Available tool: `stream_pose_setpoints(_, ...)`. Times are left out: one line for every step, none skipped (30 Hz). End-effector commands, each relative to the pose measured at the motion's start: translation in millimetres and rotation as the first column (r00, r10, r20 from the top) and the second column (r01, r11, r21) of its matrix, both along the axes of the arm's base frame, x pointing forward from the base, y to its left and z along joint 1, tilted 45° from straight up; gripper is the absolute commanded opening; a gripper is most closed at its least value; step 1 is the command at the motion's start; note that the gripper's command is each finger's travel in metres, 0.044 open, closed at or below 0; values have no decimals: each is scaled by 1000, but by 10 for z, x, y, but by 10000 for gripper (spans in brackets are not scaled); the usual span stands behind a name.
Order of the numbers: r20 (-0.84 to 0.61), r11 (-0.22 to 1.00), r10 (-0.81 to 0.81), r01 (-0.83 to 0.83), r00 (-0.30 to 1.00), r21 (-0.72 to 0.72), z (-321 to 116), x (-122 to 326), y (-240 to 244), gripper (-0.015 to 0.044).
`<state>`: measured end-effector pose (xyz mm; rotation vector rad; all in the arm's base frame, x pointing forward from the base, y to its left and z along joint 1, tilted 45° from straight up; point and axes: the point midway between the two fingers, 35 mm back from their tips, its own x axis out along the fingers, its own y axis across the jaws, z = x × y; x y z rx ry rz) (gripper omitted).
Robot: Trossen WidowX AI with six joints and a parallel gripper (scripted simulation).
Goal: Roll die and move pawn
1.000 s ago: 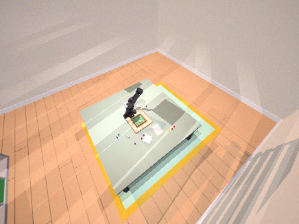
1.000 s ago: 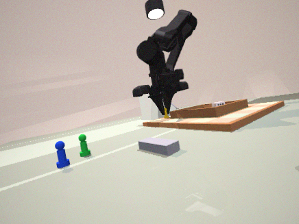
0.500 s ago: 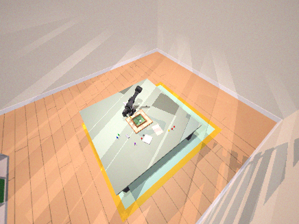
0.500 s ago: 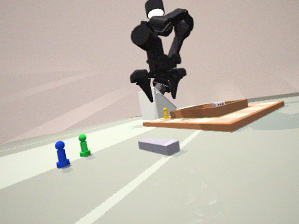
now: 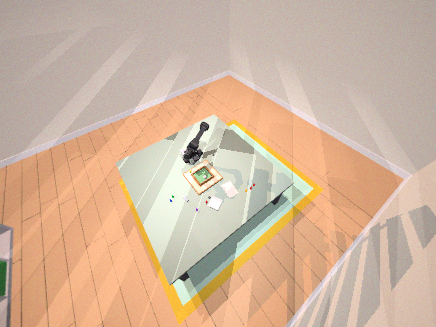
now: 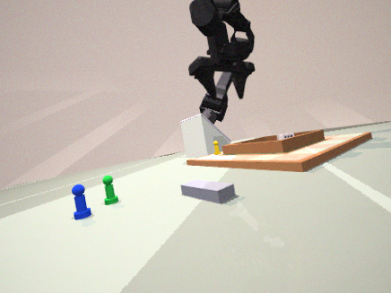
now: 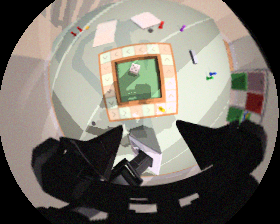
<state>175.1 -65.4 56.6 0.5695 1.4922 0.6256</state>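
Note:
The yellow pawn (image 5: 190, 172) (image 6: 216, 148) (image 7: 161, 109) stands upright on the board (image 6: 251, 164) (image 7: 105, 90), by the corner at lower right in the wrist view. The white die (image 5: 205, 176) (image 6: 285, 136) (image 7: 134, 68) rests inside the tray (image 6: 260, 147) (image 7: 162, 75), near its upper left in the wrist view. Several pips show on top; I cannot count them surely. My gripper (image 6: 228, 97) (image 7: 150, 125) is wide open and empty, raised above the table, clear of pawn and board.
A blue pawn (image 6: 81, 202) (image 7: 212, 73), a green pawn (image 6: 108, 190) (image 7: 209, 78) and a grey block (image 6: 207, 191) (image 7: 193, 56) stand apart from the board. A white wedge-shaped object (image 6: 194, 136) (image 7: 156, 154) is behind the board. Two pale cards (image 5: 214, 203) (image 5: 230, 189) and small red pieces lie farther off.

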Motion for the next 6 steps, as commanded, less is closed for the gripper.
stream_pose_setpoints(-5,1000,-2,2,1000,3,-16,-3,4,440)
stream_pose_setpoints(-5,1000,-2,2,1000,3,-16,-3,4,440)
stream_pose_setpoints(-5,1000,-2,2,1000,3,-16,-3,4,440)
stream_pose_setpoints(-5,1000,-2,2,1000,3,-16,-3,4,440)
stream_pose_setpoints(-5,1000,-2,2,1000,3,-16,-3,4,440)
stream_pose_setpoints(-5,1000,-2,2,1000,3,-16,-3,4,440)
